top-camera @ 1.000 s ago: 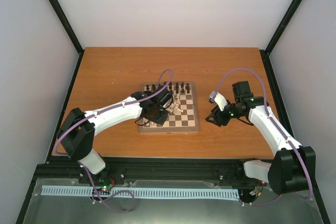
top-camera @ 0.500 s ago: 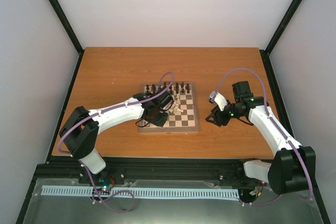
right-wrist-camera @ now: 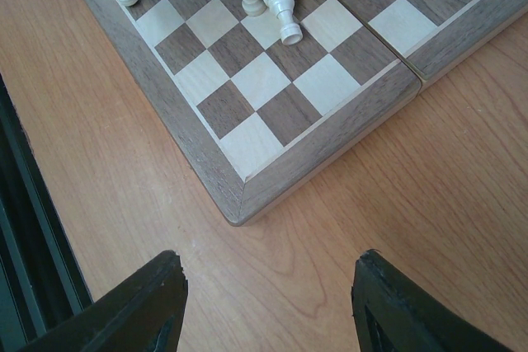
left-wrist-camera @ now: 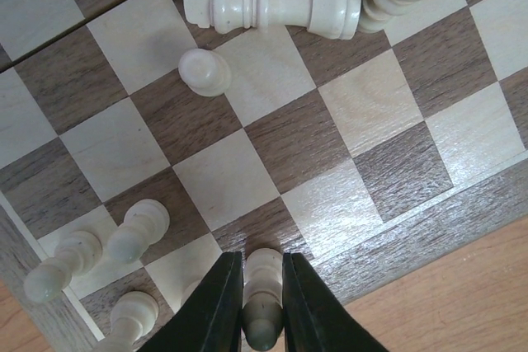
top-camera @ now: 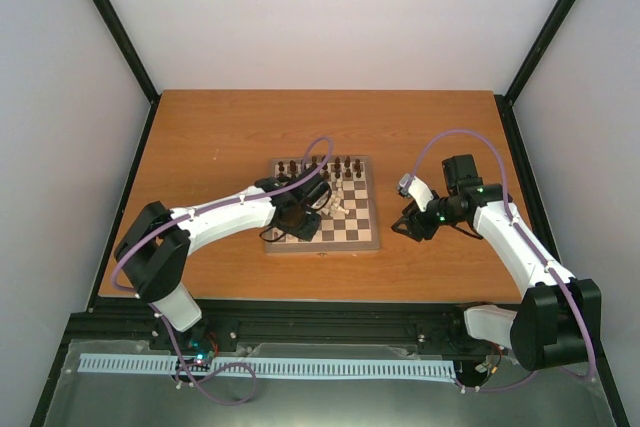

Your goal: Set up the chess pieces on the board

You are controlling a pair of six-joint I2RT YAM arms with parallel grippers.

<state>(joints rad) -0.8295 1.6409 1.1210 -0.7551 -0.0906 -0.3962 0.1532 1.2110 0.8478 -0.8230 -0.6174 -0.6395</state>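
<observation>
Nothing legible in any view.
The board, the pieces, the arms and the table show no lettering, label, brand, number or sign that can be read.

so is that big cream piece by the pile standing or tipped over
tipped over: the large cream piece lies on its side on the board, crown end left, base right
</observation>
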